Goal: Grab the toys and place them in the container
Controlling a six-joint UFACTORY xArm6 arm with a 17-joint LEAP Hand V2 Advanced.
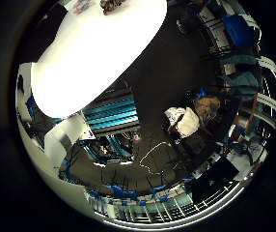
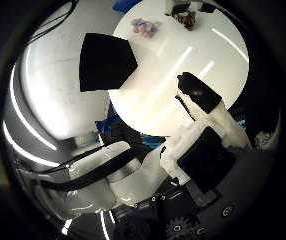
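A pastel, many-coloured toy and a brown toy lie near the far side of the round white table. A black container stands at the table's edge, apart from both toys. My hand hangs high above the table, far from the toys, and holds nothing. One white finger with a black tip reaches out straight over the table. In the little finger side view the brown toy and the pastel toy show at the table's far edge.
The white arm runs beneath the palm. Beside the table on the dark floor are teal-slatted furniture, a white bag and a row of blue chairs.
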